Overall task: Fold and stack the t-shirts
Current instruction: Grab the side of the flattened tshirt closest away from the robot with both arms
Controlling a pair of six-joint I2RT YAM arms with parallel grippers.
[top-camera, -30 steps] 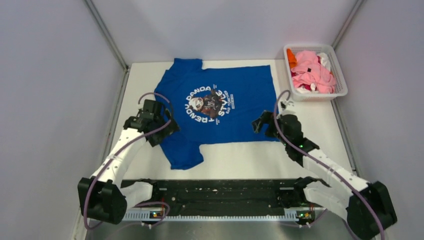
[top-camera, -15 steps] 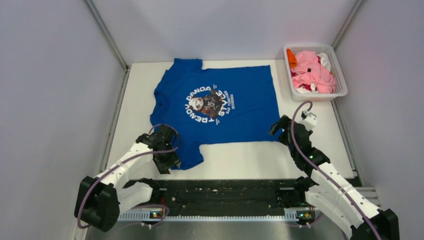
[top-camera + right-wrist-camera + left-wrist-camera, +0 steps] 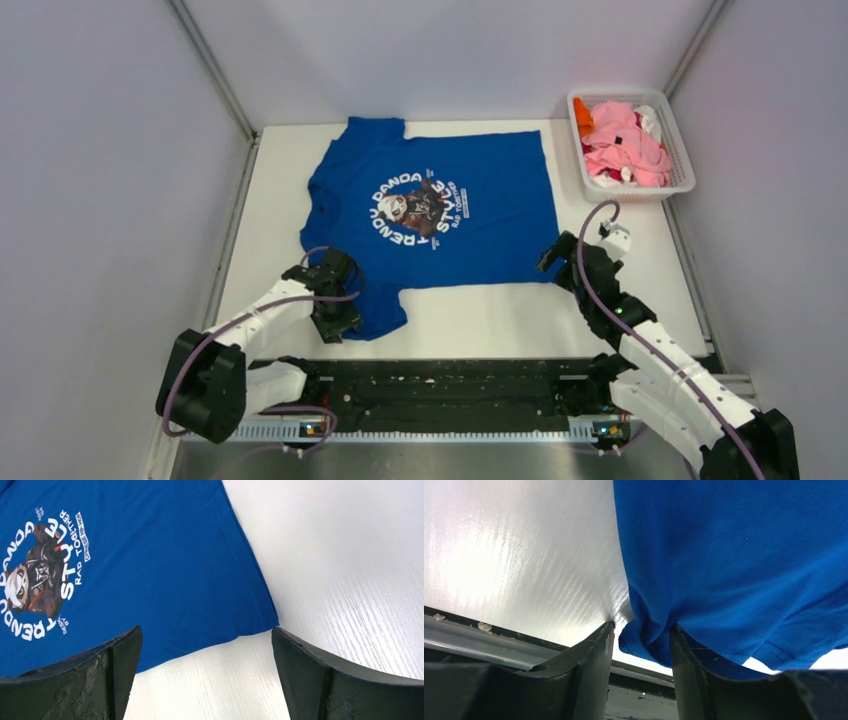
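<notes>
Lower left, the left gripper [image 3: 639, 630] is closing on the near sleeve of the blue t-shirt [image 3: 490, 235], its jaws still nearly half open around bunched cloth. Lower right, the right gripper [image 3: 205, 632] hovers wide open and empty over the hem corner; it should bite deep before both lift. The shirt lies flat mid-frame, collar left, hem right, long axis sideways.

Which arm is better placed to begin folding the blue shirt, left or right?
Left, probably: the left gripper is closing on the blue t-shirt at its sleeve edge; the right gripper hangs open above the hem corner.
</notes>
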